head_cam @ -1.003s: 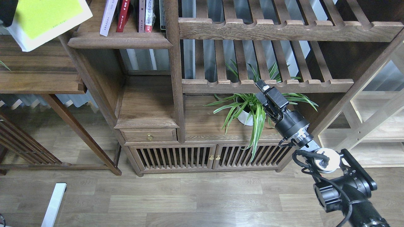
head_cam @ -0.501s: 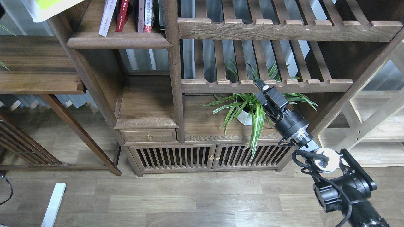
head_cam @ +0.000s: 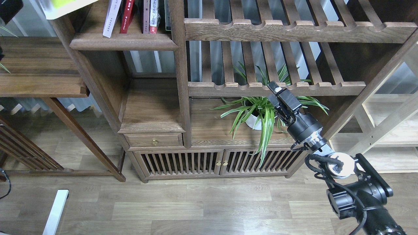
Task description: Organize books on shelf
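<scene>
The large yellow-green book [head_cam: 65, 4] hangs at the top left edge, above and left of the shelf [head_cam: 120, 42]; only its lower corner shows. A dark part of my left arm [head_cam: 9, 8] sits in the top left corner, with its fingers out of view. On the shelf, the white-lavender book [head_cam: 111, 16] and the red book [head_cam: 127, 14] stand leaning, with other books [head_cam: 153, 16] beside them. My right gripper [head_cam: 273, 87] is raised in front of the lower slatted rack, far from the books, and looks shut and empty.
A potted spider plant [head_cam: 258, 114] stands on the cabinet top behind my right gripper. Slatted racks [head_cam: 277, 31] fill the right side. A dark side table [head_cam: 39, 65] is at the left. A drawer [head_cam: 153, 140] and slatted doors [head_cam: 215, 161] are below. Pale shelving [head_cam: 392, 130] is far right.
The yellow-green book has risen and moved right, now mostly above the top edge. My right arm has shifted slightly to the right.
</scene>
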{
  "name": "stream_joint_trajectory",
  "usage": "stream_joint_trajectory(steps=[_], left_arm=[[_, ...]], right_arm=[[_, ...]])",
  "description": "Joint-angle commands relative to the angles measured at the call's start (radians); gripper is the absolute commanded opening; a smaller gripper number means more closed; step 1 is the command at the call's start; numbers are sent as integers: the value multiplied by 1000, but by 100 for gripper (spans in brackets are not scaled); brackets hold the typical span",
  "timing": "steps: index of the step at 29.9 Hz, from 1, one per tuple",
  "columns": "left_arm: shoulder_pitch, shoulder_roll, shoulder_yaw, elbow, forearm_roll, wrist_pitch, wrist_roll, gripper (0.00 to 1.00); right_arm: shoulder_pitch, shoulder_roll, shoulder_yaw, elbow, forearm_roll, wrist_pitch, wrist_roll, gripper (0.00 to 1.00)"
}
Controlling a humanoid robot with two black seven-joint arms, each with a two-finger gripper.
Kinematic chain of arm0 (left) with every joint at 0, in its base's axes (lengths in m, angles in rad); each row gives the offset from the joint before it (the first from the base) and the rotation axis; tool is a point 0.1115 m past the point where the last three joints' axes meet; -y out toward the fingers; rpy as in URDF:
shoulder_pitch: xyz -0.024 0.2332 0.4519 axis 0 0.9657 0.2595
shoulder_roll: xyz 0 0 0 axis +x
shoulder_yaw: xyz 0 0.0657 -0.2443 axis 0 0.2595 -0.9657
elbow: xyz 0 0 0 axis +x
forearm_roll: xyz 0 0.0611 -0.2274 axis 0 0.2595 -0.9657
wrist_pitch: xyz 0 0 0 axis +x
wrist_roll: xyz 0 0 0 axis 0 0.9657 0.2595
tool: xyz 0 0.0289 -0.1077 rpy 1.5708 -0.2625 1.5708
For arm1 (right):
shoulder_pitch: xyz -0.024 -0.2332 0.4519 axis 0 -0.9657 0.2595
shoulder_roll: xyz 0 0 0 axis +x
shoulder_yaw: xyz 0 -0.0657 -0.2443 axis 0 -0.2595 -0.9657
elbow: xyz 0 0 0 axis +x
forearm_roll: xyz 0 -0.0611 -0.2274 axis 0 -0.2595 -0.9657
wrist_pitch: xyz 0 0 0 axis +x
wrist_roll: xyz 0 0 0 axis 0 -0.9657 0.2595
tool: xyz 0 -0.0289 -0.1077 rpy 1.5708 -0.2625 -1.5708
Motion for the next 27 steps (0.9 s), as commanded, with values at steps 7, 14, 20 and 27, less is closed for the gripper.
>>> stream_joint_trajectory(steps=[7, 14, 20, 27], left_arm=[[-129, -24, 147, 96, -1, 110, -61, 4], [-133, -27, 184, 98, -3, 183, -73, 5], [-148, -38, 218, 113, -1, 253, -122, 6], [-159, -60, 259, 134, -1, 311, -137, 9]], right_arm=[[-3, 1, 5, 5, 1, 0, 0, 90], [-6, 3, -3, 5, 1, 0, 0, 90], [-16, 3, -3, 6, 3, 0, 0, 90], [-26, 1, 3, 8, 3, 0, 0, 90]])
